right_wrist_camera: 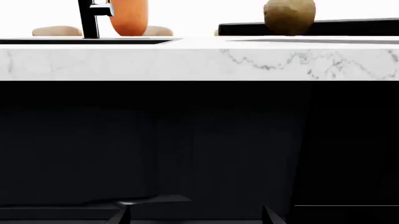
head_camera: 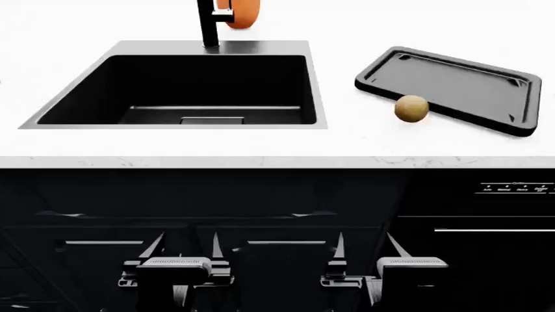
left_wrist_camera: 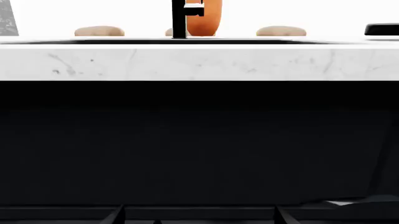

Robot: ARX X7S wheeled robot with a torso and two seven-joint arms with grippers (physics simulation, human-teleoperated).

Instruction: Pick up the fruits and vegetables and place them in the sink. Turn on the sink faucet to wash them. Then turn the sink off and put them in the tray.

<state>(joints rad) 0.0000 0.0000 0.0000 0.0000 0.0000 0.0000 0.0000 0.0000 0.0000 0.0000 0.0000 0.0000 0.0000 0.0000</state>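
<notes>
Brown oval (head_camera: 411,108) touching tray (head_camera: 451,88) beside sink (head_camera: 316,97), both fingers spread, empty, below counter (head_camera: 260,146)

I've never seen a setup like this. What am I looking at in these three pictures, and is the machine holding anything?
This is a simulated two-armed robot facing a kitchen counter. The wide picture comes from a camera on its head, looking down. Low in it you see the left gripper and the right gripper, both open and empty, hanging in front of the dark cabinets.

The other two pictures come from cameras near each gripper, so they look at the counter edge from below.

On the white counter sit a black sink, a black faucet with an orange pot behind it, a black tray, and a brown oval vegetable resting against the tray's near edge. Nothing is held.
</notes>
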